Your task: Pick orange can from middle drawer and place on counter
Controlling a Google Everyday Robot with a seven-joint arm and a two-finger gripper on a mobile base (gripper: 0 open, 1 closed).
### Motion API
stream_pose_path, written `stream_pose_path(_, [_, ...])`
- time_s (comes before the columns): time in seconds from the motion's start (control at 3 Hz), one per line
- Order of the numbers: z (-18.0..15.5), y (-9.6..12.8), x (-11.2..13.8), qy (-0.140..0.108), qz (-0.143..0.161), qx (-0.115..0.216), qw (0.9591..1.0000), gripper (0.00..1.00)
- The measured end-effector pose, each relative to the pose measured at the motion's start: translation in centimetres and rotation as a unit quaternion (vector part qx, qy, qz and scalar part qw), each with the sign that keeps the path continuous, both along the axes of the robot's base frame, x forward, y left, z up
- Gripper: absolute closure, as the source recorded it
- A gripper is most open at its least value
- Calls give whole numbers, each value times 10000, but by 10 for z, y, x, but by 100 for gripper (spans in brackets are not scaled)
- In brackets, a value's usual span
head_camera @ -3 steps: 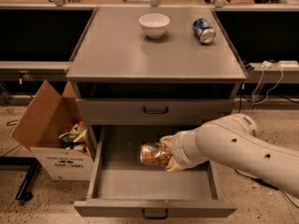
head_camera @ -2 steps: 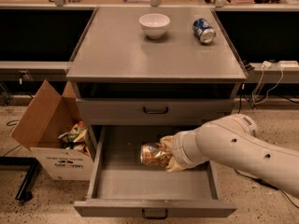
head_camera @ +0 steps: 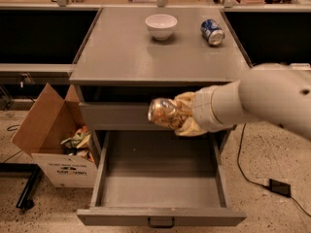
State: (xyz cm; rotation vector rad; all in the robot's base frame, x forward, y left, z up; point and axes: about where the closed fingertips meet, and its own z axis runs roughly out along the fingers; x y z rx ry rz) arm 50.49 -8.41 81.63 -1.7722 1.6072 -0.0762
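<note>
Fingers (head_camera: pixel 188 124) clamped on orange can (head_camera: pixel 164 111) over open middle drawer (head_camera: pixel 160 181) | grey counter (head_camera: pixel 141 57) | speckled floor (head_camera: pixel 265 152)

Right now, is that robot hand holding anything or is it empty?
Gripper: closed on the orange can, held in the air above the open middle drawer.

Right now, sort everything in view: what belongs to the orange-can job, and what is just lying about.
Job: orange can, held above the open middle drawer; hand, shut on it; counter, its destination.
Lying about: white bowl and blue and white can on the counter; cardboard box on the floor.
</note>
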Motion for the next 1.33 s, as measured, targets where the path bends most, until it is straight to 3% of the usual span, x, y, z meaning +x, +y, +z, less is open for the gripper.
stream_pose_path(0.33, [61, -8, 36, -136, -204, 247, 9994, 100])
stream_pose_path(0.67, [87, -6, 45, -340, -223, 327, 9986, 100])
stream_pose_path(1.0, [86, -5, 50, -329, -256, 351, 9985, 100])
stream_pose_path(1.33, [83, -9, 76, -183, -412, 562, 9974, 100])
